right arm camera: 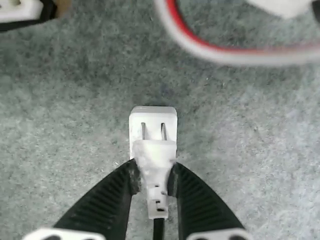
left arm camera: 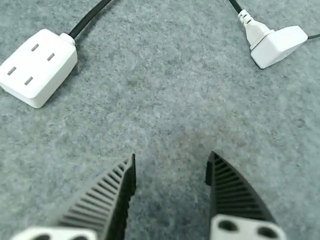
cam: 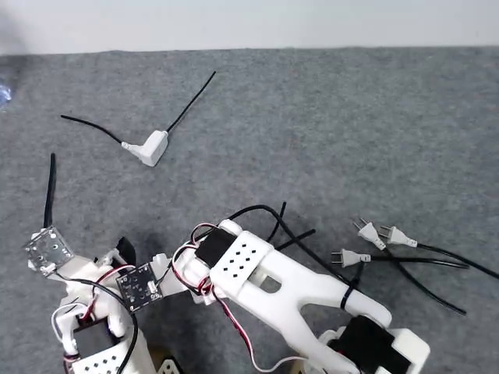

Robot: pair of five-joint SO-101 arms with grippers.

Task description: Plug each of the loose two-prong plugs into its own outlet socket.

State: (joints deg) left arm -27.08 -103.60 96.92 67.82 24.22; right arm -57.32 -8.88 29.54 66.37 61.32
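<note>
Held item: white plastic two-prong plug (right arm camera: 154,160), pinched between right gripper (right arm camera: 152,175) fingers, prongs exposed and touching small white square socket block (right arm camera: 153,116).
Left gripper (left arm camera: 170,172): fingers spread, holding nothing, above grey felt bench (left arm camera: 165,100).
Three more white plugs on black cords (cam: 366,231): loose, well apart from socket block.
Step, by judgement: seating one plug. Next: calls for straight push along prongs; block liable to slide.

My right arm (cam: 265,273) lies stretched low across toward my left arm (cam: 97,339), which sits folded near its base. My right gripper (right arm camera: 152,170) pinches a plug (right arm camera: 154,150) between its black fingers. My left gripper (left arm camera: 172,160) points downward, jaws half open.
</note>
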